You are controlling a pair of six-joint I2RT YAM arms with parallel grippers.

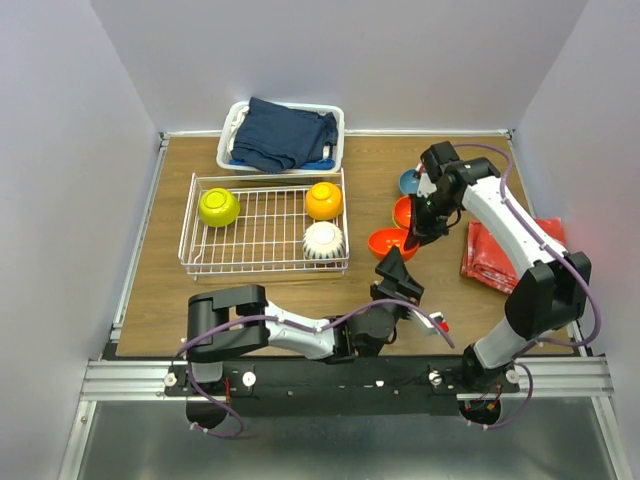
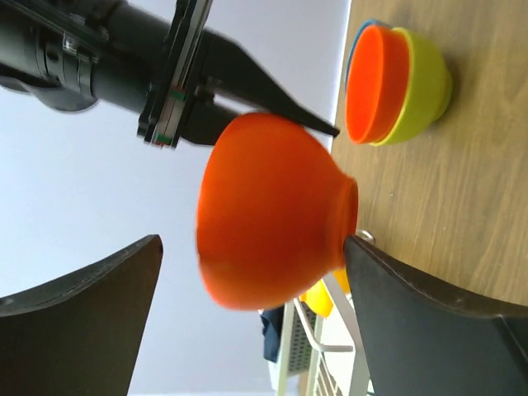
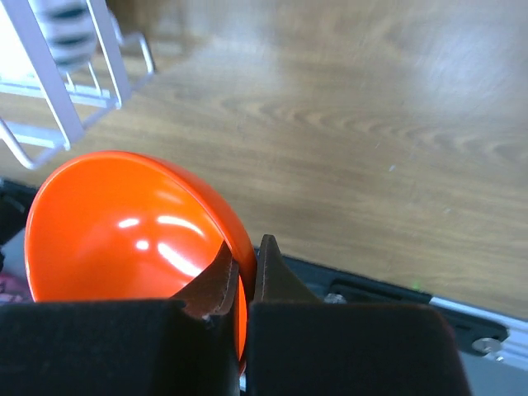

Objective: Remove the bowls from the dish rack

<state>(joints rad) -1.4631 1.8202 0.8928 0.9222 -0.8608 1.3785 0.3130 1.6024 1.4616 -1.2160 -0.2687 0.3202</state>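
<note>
The white wire dish rack point(image 1: 262, 262) holds a lime-green bowl point(image 1: 218, 207), an orange-yellow bowl point(image 1: 323, 200) and a white ribbed bowl point(image 1: 323, 240). To its right my right gripper point(image 1: 415, 236) is shut on the rim of a red-orange bowl point(image 1: 388, 243), with one finger inside and one outside in the right wrist view point(image 3: 243, 268). My left gripper point(image 1: 397, 272) is open just in front of that bowl point(image 2: 272, 214), a finger point(image 2: 429, 322) on either side. Behind it a second red-orange bowl point(image 2: 371, 82) nests in a lime-green bowl point(image 2: 425, 82). A blue bowl point(image 1: 409, 181) sits farther back.
A white plastic basket with dark blue cloth point(image 1: 283, 135) stands behind the rack. A red packet point(image 1: 508, 250) lies at the right, under the right arm. A small red-and-white part is on my left gripper. The rack's corner point(image 3: 74, 99) is near the held bowl.
</note>
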